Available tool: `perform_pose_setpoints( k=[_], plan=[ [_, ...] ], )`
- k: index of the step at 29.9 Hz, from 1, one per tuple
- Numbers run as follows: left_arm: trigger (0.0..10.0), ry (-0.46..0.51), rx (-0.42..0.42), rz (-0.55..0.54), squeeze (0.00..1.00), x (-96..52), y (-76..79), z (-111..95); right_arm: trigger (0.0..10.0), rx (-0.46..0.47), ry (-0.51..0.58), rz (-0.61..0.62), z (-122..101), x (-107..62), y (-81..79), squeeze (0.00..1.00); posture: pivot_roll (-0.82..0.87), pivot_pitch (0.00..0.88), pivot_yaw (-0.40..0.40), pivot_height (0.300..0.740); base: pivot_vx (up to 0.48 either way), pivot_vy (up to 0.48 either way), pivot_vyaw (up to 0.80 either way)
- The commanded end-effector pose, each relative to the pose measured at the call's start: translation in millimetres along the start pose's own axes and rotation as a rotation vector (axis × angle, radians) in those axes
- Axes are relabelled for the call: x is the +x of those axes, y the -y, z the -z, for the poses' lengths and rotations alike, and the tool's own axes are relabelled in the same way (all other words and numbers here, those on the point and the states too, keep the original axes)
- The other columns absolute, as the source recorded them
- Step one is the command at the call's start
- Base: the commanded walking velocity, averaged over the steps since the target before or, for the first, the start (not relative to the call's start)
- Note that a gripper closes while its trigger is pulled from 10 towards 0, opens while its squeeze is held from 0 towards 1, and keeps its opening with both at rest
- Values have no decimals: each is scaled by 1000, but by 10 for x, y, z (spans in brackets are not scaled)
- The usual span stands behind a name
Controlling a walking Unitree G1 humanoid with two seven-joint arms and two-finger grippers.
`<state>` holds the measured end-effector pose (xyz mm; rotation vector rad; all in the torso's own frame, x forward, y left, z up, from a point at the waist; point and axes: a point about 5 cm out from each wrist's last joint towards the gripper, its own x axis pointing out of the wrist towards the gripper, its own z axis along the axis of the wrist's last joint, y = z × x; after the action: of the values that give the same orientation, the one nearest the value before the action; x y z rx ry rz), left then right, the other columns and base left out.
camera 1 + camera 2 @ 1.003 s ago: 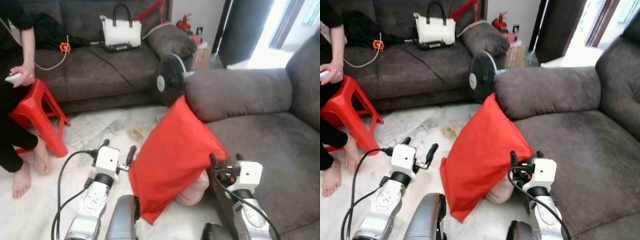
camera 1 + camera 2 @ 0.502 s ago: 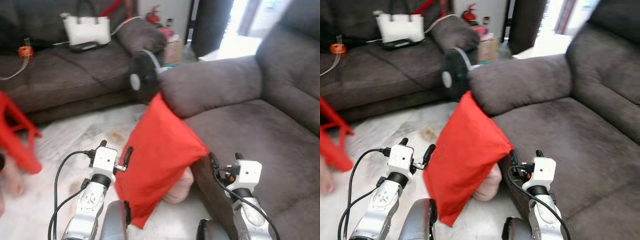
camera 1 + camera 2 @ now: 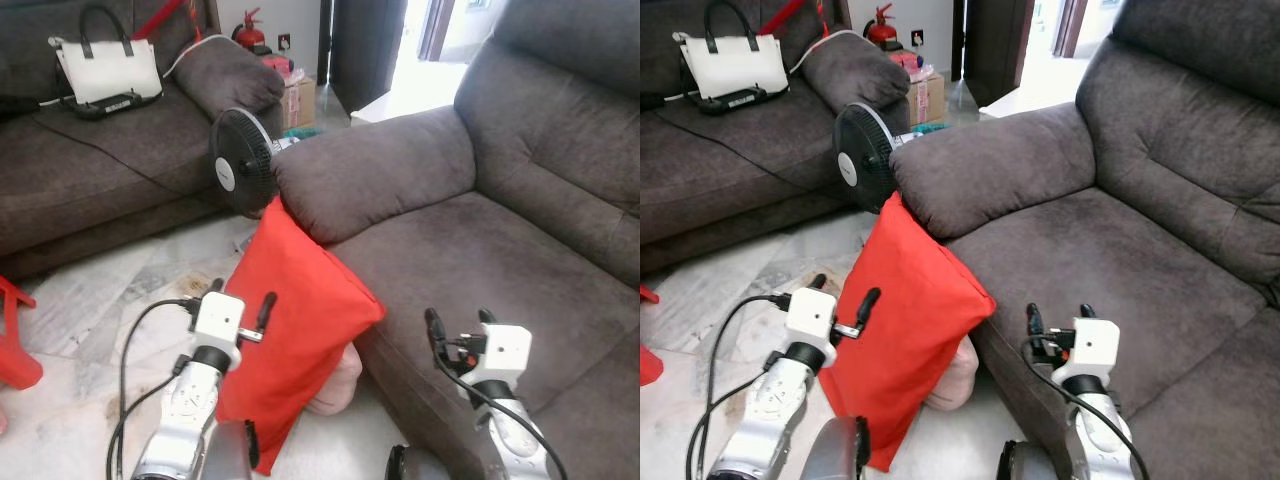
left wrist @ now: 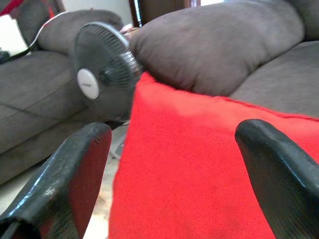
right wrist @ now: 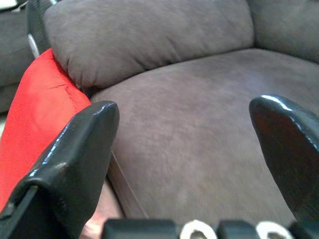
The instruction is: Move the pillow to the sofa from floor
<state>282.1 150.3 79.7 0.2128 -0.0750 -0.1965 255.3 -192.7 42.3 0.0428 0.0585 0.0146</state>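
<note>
Marble floor is spreading across the left side, with a dark sofa running along the back and carrying a white handbag. A black fan is standing between that sofa and the armrest of the nearer grey sofa. The red pillow is standing on the floor, leaning tilted against the front of the grey sofa just below its armrest. The left gripper is hovering just beside the pillow's left face, its fingers spread wide and holding nothing. The right gripper is hanging over the grey sofa's seat edge, its fingers likewise parted and empty.
</note>
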Motion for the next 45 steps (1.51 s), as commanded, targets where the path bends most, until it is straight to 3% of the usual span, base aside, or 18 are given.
perform_pose_setpoints(
  k=[1,10,36,45],
  plan=[
    [10000,-10,10,-9,0,-7,-45,5,10000,-4,-1,-24,0,18,-59,0,125,0,-56,571,259,0,563],
    [10000,-14,16,-11,0,-11,-41,13,10000,-7,-14,-34,28,1,-62,0,125,0,-56,571,262,0,686],
    [10000,-28,23,-11,0,-20,-42,38,10000,3,-35,-38,60,15,-62,0,132,0,-57,571,282,0,66],
    [10000,-73,21,23,0,-57,-5,114,10000,-17,-145,19,215,34,20,0,136,0,-63,571,0,0,0]
  ],
)
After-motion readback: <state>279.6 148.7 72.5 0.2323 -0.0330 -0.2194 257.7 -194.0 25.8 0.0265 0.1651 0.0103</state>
